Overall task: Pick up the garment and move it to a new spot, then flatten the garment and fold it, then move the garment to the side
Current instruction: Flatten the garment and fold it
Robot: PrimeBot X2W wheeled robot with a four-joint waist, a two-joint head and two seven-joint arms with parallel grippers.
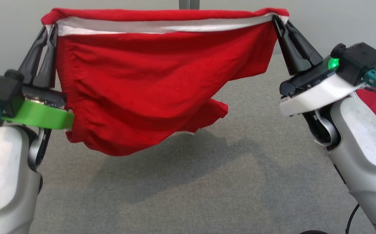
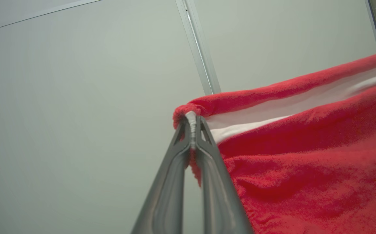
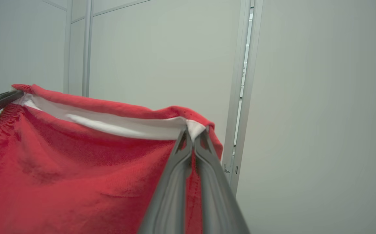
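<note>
Red garment [image 1: 149,87] hangs stretched in the air above the grey tabletop [image 1: 207,188], clear of it. Left end effector [image 1: 50,27] clamped on the garment's top left corner, right end effector [image 1: 276,19] clamped on its top right corner. White band along the garment's top edge.

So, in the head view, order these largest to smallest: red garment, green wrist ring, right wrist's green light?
1. red garment
2. green wrist ring
3. green light
The gaps are plain; nearness changes nothing.
</note>
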